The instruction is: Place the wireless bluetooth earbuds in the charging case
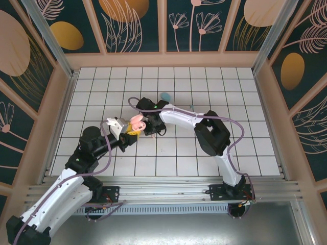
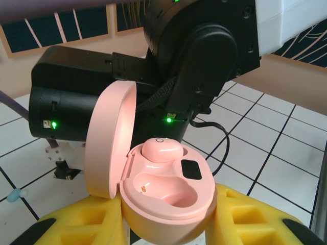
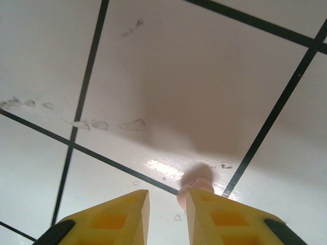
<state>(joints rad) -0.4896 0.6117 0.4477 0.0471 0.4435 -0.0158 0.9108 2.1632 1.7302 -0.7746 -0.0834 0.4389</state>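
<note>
Pink plastic case — clenched between the yellow fingers of the left gripper, one finger on each flank. The lid stands open, hinged up on the left side of this gripper's view. Inside are two wells:
- far well: one pink bud, the seated bud, sits in it, dome up.
- near well: bare, with a small metal contact showing at its bottom.
- a small black window lies just right of the wells.

Just beyond the case stands the right arm's black wrist, with green lights lit on it. Left of the left gripper and lower, a teal bit lies on the bench. It is too blurred to name.

The right gripper points down at a white tile with black grout lines. Its yellow fingers stand a narrow gap apart. A second pink bud, the loose bud, sits at the tip of the finger on the right of that view and is partly hidden behind it. It is offset from the gap rather than centred in it. I cannot tell whether it is pinched or only touching — nor whether it rests on the tile. Small droplets and smears mark the tile beyond the fingertips.

From the top camera, both grippers meet near the middle of the bench, with the right gripper just beside the case. A teal oval lies on the bench beyond the right gripper, apart from both. It is too small to tell more.
</note>
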